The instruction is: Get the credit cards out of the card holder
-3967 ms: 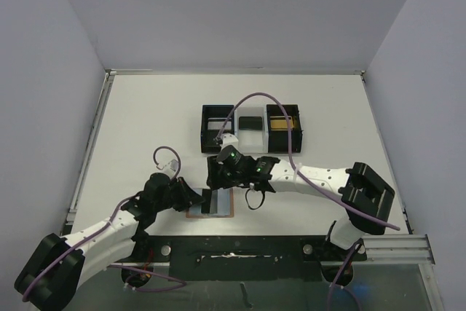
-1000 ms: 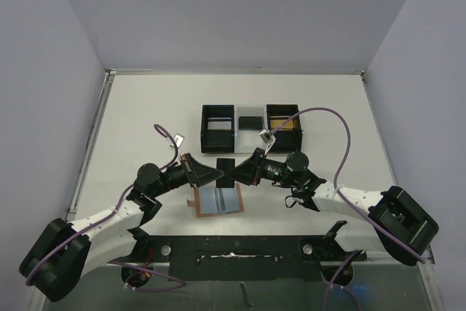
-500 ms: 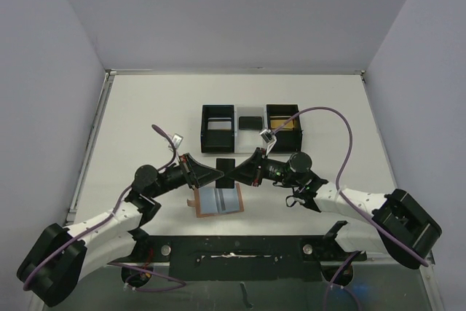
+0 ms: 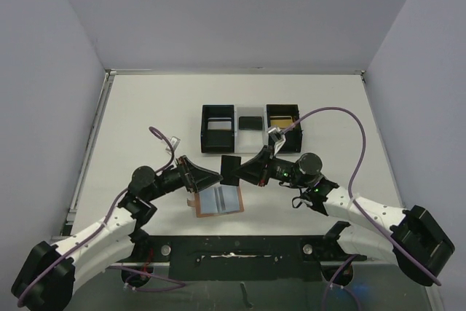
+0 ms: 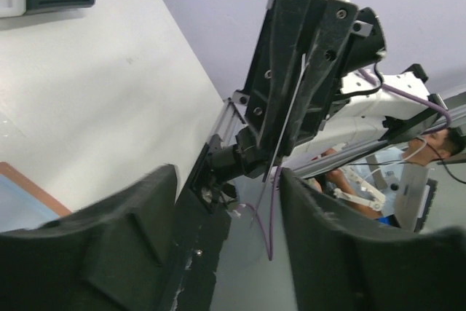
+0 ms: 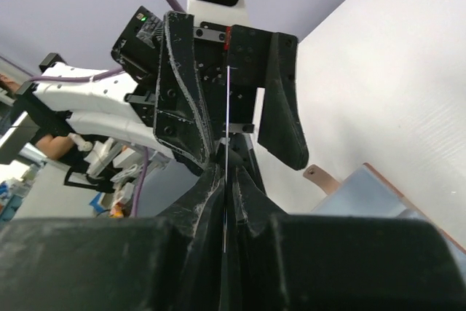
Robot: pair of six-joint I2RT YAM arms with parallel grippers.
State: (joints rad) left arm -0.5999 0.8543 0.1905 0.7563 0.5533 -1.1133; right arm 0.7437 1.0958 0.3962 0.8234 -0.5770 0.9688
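The card holder (image 4: 218, 200) lies open on the table, tan outside and light blue inside, its corner also in the left wrist view (image 5: 18, 205) and its tab side in the right wrist view (image 6: 375, 194). Above it my right gripper (image 4: 245, 170) is shut on a thin black credit card (image 4: 231, 169), seen edge-on as a pale line (image 6: 227, 100) between its fingers (image 6: 207, 187). My left gripper (image 4: 213, 176) faces it from the left, open, its fingers (image 5: 116, 245) apart from the card (image 5: 290, 111).
A black three-compartment tray (image 4: 203, 130) stands behind, holding a grey card (image 4: 218, 125) on the left, a black card (image 4: 251, 121) in the white middle and a gold card (image 4: 282, 121) on the right. Purple cables loop above both arms.
My left gripper has risen, opened and let go of the black card. My right gripper has shut on the card and now holds it alone.
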